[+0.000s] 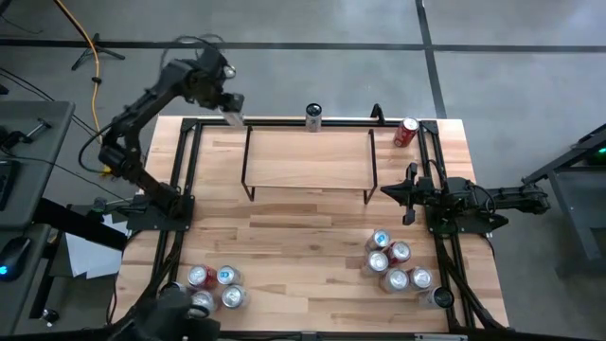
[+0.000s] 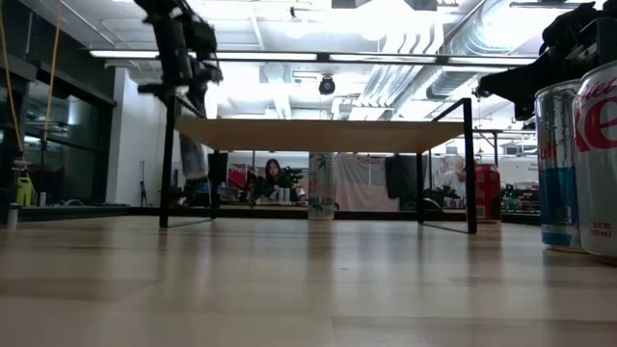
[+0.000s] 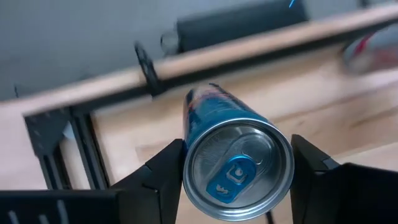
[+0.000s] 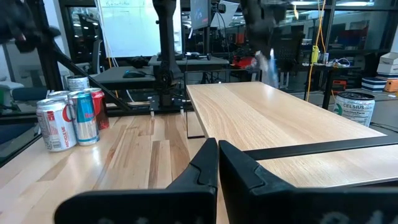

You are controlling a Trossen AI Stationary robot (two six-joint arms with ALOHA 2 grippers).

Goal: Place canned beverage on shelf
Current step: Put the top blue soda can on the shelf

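A blue can with a silver top [image 3: 236, 165] sits between the fingers of my left gripper [image 1: 230, 112], in the air by the far left corner of the shelf [image 1: 308, 156]. The shelf is a light wood plank on thin black legs and stands at the middle of the table's far side. In the low view my left gripper [image 2: 188, 67] hangs at about the height of the shelf top. My right gripper [image 1: 390, 192] waits shut at the shelf's right end, level, with nothing in it. My left gripper pinches the can's round side wall [image 3: 189, 155] just below its top rim, one finger [image 3: 163, 177] on each side. The fingers slant down from above. The can is lifted clear of the table and tilted, its top toward the wrist and its body pointing down and away.
A white can [image 1: 313, 116] stands on the table behind the shelf, and a red can [image 1: 405, 133] stands at the far right. Clusters of cans stand at the near left [image 1: 213, 289] and near right [image 1: 398, 265]. Black frame rails [image 1: 180, 161] run along the table's sides.
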